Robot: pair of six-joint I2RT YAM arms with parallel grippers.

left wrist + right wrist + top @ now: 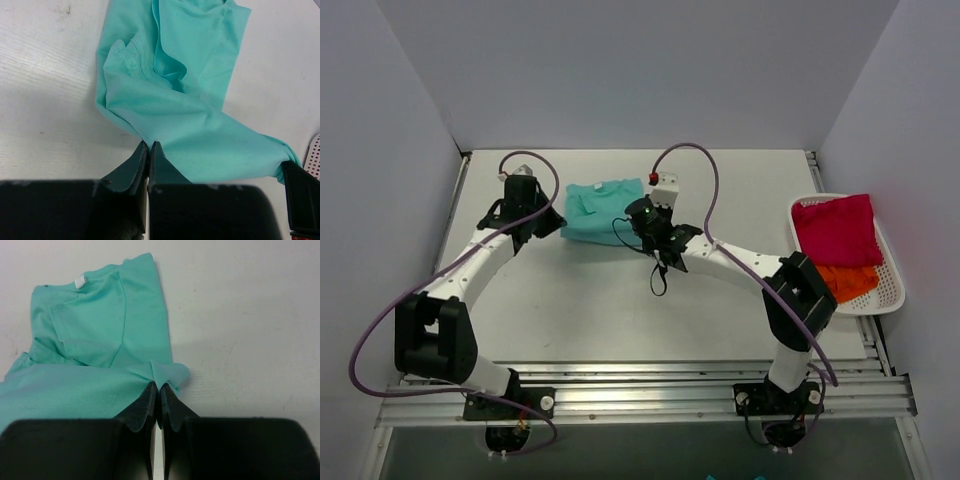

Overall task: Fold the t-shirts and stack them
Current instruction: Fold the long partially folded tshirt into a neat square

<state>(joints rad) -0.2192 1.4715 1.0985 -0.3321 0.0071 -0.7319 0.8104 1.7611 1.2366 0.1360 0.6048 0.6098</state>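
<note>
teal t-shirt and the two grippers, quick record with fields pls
teal t-shirt: rumpled, partly folded, lying on table
left gripper: shut, pinching one edge of the teal t-shirt
right gripper: shut, pinching a corner of it
magenta t-shirt: in basket, on top
orange t-shirt: in basket, partly under the magenta one

Teal t-shirt (592,212) is lying rumpled and partly folded at the far middle of the table (580,310), with its white neck label (77,282) showing. The left gripper (149,145) and the right gripper (158,386) are pinching its near edge. Magenta t-shirt (837,230) is lying bunched in the white basket (892,290), overlapping the orange t-shirt (848,282).
</note>
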